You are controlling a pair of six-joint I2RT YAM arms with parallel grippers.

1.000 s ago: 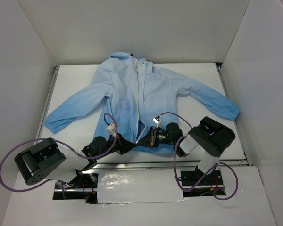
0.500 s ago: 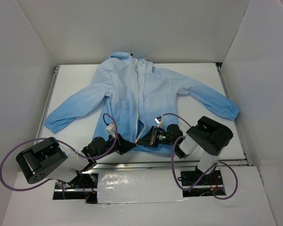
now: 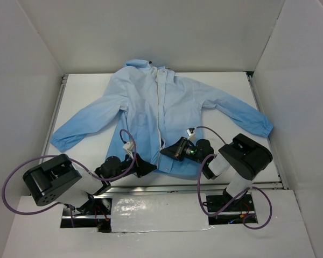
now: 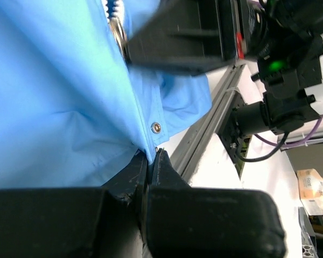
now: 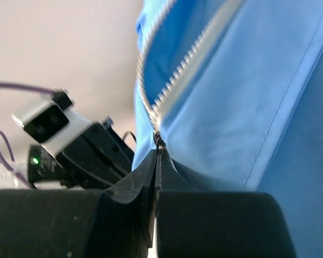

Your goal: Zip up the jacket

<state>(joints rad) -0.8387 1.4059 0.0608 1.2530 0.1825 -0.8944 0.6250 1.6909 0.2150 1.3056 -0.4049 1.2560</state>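
count: one light-blue thin fabric jacket (image 3: 145,107); one whitish zipper strip (image 3: 162,102) down its front; two black robot arms, each with one gripper; two purple cables (image 3: 4,188), one per arm; one small round metal snap stud (image 4: 156,127) at the hem.

location: the jacket lies front-up on the white table (image 3: 231,86), collar toward the far wall, sleeves spread to both sides, hem along the aluminium rail (image 3: 204,186) at the near edge.

left gripper (image 3: 149,168): jaws closed, pinching the hem edge of the jacket just below the snap stud, as the left wrist view shows (image 4: 151,157).

right gripper (image 3: 164,155): jaws closed on the metal zipper pull (image 5: 159,141) a little above the foot of the zipper. the two grippers sit just beside each other.

view differences: the top view alone gives the whole layout of the garment and both arms, but does not show what either jaw touches. the right wrist view shows the two rows of zipper teeth (image 5: 175,78) parting above the pull. the left wrist view shows the pull as a metal ring (image 4: 117,29) and the stud.

obstructions: in the top view the left gripper covers the hem at the zipper foot. in the left wrist view the right gripper's blurred dark body (image 4: 188,37) hides the zipper beside the pull. in the right wrist view the left arm's wrist (image 5: 70,140), with a green light, sits behind on the left.
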